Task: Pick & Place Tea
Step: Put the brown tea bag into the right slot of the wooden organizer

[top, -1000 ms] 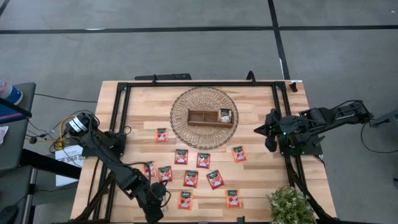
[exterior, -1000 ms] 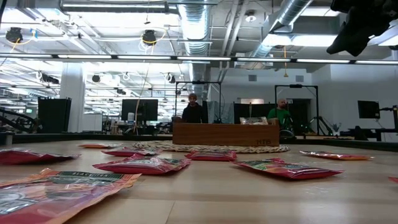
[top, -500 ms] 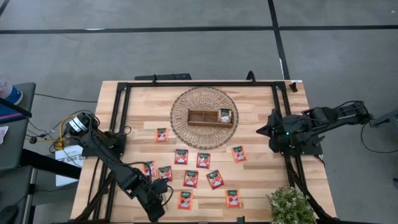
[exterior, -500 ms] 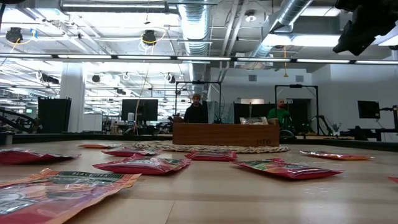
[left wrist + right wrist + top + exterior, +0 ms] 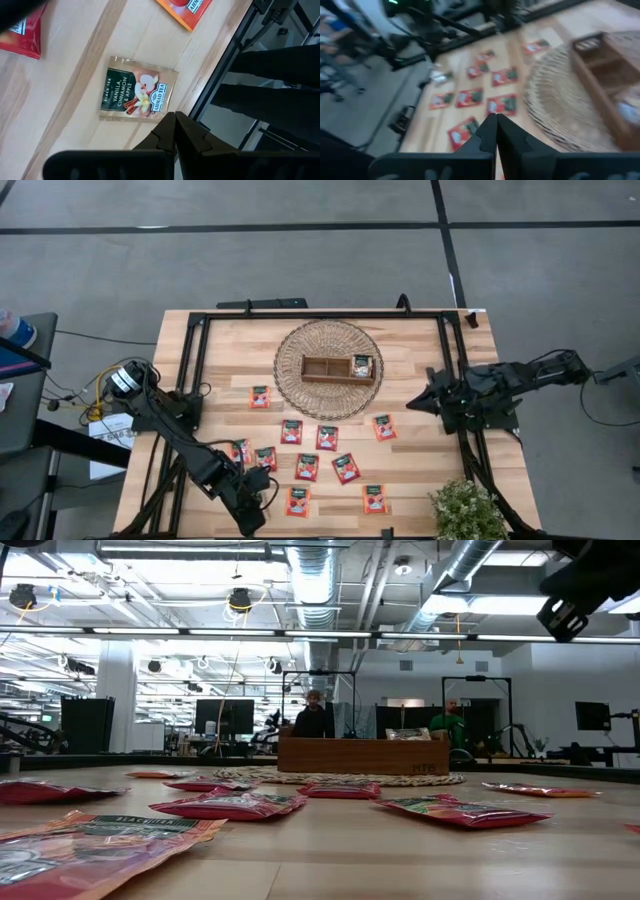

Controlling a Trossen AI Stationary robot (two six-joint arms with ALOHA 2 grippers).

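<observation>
Red-orange tea sachets (image 5: 327, 438) are scattered flat on the table; one pale sachet (image 5: 362, 366) sits in the tray's right compartment.

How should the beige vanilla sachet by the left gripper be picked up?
The vanilla sachet lies flat on the table, apart from the red ones. Likely best: come straight down and pinch across two opposite edges; the left gripper has its jaws shut, so open first.

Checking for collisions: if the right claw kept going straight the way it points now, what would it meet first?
Probably the table top with the red sachets, or the left arm beyond; the shut right claw points that way, though its height is unclear.
</observation>
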